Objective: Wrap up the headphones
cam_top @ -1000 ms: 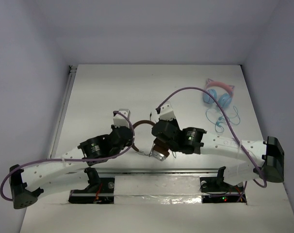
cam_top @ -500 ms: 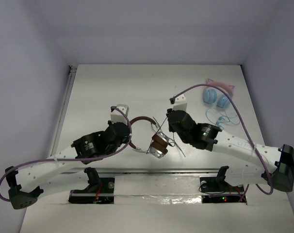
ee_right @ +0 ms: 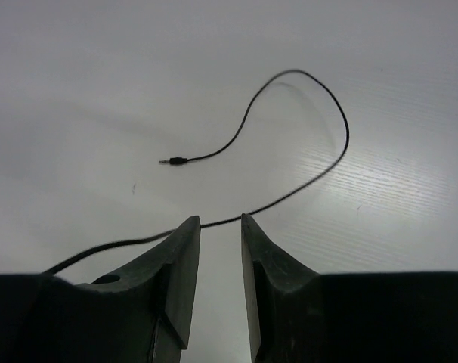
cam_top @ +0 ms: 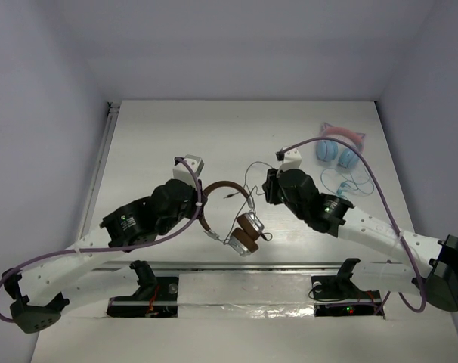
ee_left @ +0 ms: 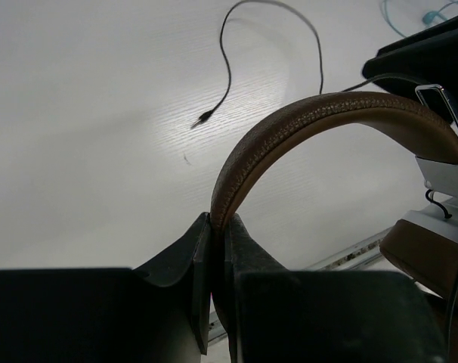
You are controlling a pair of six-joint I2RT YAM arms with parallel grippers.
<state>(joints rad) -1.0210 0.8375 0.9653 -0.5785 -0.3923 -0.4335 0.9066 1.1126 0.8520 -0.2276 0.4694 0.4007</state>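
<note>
Within the last second the right arm has drawn back from over the ear cups [cam_top: 246, 231], which now lie uncovered, and the cable [cam_top: 249, 168] trails loose across the table [cam_top: 153, 136] on the far side.

Left: the left gripper [ee_left: 212, 227] is clenched on the brown leather headband [ee_left: 304, 121] near its left end, the strap pinched edge-on between the fingers [ee_left: 185, 253]. The headphones [cam_top: 229, 204] lie at centre between the two arms, the headband arching away from the bases and the cups nearer them.

Centre: the thin black cable [ee_right: 348, 140] loops over bare table and ends in a free plug [ee_right: 172, 160].

Right: the right gripper [ee_right: 220, 227] has its fingers parted by a narrow gap and grasps nothing. The cable crosses that gap right at the tips, unclamped. Well apart, at the far right, lie the pink-and-blue cat-ear headphones [cam_top: 338, 146].

The step in hand is judged to be taking up the cable. It calls for closing squarely on the strand, then winding it round the headphones under light tension while the left hold steadies them.
</note>
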